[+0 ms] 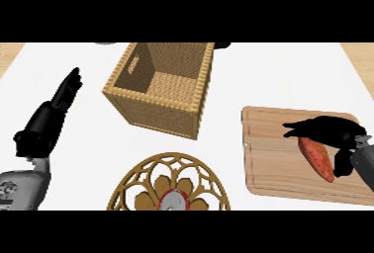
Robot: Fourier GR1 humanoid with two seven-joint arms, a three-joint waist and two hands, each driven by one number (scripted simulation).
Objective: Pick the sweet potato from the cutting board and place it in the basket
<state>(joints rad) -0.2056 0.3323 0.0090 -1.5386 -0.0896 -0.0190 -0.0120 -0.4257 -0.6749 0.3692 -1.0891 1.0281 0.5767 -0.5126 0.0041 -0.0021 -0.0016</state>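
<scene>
An orange sweet potato (317,157) lies on the wooden cutting board (270,163) at the right. My right hand (332,129) comes in from the right edge and sits over the potato's far end, fingers stretched out past it, thumb at its near side. The wicker basket (156,101) stands tall at centre left, its inside bare. My left hand (51,113) rests open at the far left, fingers straight and pointing away, well apart from the basket.
A gold openwork trivet (169,185) with a round centre piece lies at the lower middle, in front of the basket, left of the board. White counter stretches between the basket and the board. Wooden edges show at the top corners.
</scene>
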